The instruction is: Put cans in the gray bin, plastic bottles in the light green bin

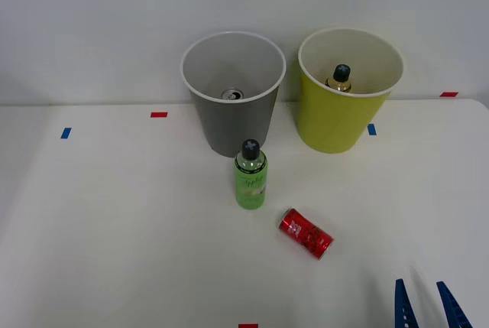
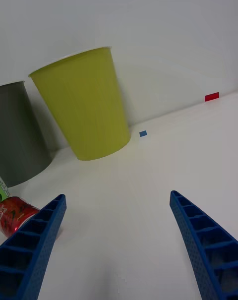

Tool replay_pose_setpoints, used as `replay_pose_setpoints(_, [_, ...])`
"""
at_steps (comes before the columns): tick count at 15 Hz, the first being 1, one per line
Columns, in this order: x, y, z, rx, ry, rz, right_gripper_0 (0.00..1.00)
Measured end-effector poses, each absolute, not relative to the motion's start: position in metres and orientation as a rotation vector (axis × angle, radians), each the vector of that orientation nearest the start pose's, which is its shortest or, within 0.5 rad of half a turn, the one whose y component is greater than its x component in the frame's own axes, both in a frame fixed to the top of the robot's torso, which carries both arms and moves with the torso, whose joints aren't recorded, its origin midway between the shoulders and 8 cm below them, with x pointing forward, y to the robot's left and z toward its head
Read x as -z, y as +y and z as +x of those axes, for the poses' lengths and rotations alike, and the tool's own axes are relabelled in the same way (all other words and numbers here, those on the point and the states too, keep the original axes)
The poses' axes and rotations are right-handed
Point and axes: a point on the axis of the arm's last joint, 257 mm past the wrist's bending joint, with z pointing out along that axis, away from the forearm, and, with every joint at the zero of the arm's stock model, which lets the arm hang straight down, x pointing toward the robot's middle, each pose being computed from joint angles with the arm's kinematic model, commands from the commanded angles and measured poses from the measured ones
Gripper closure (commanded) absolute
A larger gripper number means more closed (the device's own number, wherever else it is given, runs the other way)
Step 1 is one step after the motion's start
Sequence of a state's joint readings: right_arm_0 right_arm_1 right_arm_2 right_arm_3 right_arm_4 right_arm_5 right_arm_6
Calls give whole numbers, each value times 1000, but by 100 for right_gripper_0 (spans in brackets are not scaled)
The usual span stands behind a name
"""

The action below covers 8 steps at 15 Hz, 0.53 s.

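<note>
One red can (image 1: 305, 232) lying near the open, empty end effector (image 1: 425, 303).

A white worktop (image 1: 114, 228) carries a gray bin (image 1: 231, 99) and a light green bin (image 1: 344, 95) side by side at the back. A green bottle (image 1: 250, 175) stands upright before the gray bin; a red can (image 1: 305, 233) lies on its side nearby. Small red and blue tape marks (image 1: 159, 115) dot the surface.

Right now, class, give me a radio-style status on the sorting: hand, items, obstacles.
Right hand open, empty, low near table edge. Red can lying on table, green bottle upright before gray bin. One can in gray, yellow bottle in light green bin. Path clear.
</note>
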<state>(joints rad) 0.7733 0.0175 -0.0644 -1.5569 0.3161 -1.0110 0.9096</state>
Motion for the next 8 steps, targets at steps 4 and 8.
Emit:
replay_pose_setpoints(4, [284, -272, 249, -253, 1344, 203, 29])
replay_pose_setpoints(8, [284, -272, 249, -253, 1344, 203, 29])
